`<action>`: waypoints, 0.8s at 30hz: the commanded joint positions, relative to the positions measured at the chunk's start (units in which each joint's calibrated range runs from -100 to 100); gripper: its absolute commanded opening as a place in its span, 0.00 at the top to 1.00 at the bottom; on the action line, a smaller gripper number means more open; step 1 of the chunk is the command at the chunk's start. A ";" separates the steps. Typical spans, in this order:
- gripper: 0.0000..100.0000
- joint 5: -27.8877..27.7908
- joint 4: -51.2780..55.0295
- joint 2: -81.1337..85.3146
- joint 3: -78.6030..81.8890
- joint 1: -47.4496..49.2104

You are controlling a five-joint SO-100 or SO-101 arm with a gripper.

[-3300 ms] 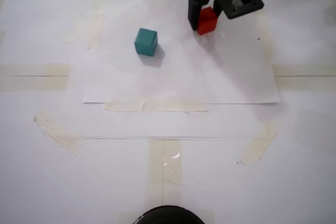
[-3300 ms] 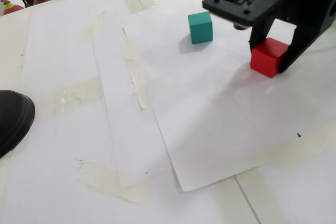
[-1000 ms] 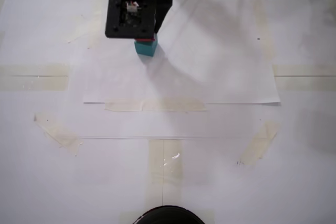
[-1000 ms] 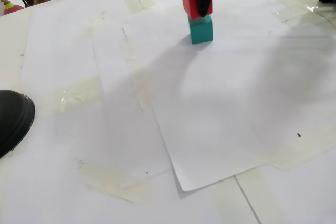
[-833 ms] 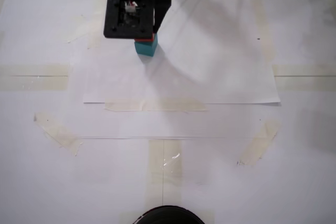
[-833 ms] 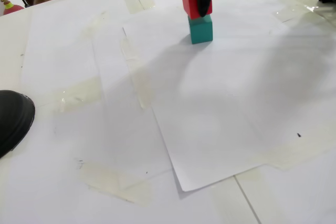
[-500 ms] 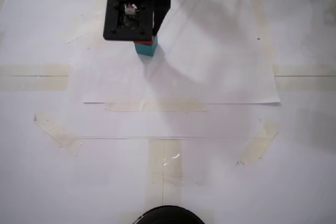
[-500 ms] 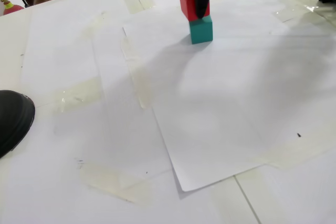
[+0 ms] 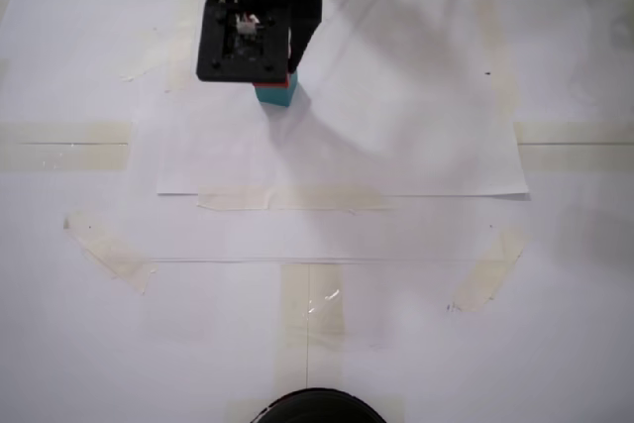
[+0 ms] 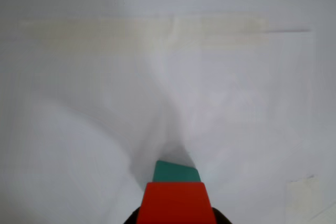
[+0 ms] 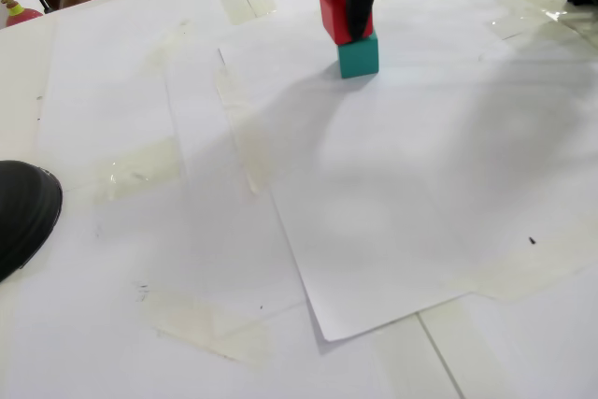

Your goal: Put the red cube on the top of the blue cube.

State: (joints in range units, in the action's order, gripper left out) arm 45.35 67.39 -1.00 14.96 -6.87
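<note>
While clamped on the red cube (image 11: 333, 12), the claw (image 11: 353, 16) holds it over the blue cube (image 11: 359, 55).

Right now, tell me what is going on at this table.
A single robot arm's black two-finger gripper is shut on a small bright red matte cube and holds it over a small teal matte cube that sits on white paper taped to the table. In a fixed view the red cube overhangs the teal one to the left, so it is not squarely stacked. Whether the two touch cannot be told.
</note>
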 commanded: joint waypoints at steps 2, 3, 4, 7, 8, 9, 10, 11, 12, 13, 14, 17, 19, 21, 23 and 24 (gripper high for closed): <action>0.93 -0.24 -0.65 2.11 0.43 -0.17; 0.93 -0.20 -0.65 2.20 0.70 -0.17; 0.93 -0.20 -0.65 2.29 0.98 -0.09; 0.93 -0.05 -0.81 2.63 1.97 -0.02; 0.93 -0.05 -0.81 2.71 2.07 -0.02; 0.93 -0.05 -0.90 2.71 2.07 0.06; 0.93 -0.05 -0.90 2.80 2.16 0.13; 0.93 0.00 -0.98 2.97 2.25 0.21; 0.93 0.00 -0.98 3.06 2.25 0.29; 0.93 0.00 -0.98 3.23 2.25 0.36; 0.93 0.00 -0.98 3.23 2.34 0.36; 0.89 0.20 -0.90 3.74 2.61 0.51; 0.84 0.88 -0.98 4.17 2.97 0.82; 0.82 1.27 -0.98 4.35 2.97 0.89; 0.80 1.86 -0.49 4.60 2.97 1.04; 0.79 1.81 -0.57 4.77 2.97 1.04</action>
State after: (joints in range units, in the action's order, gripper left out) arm 46.23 67.06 -0.30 17.94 -6.51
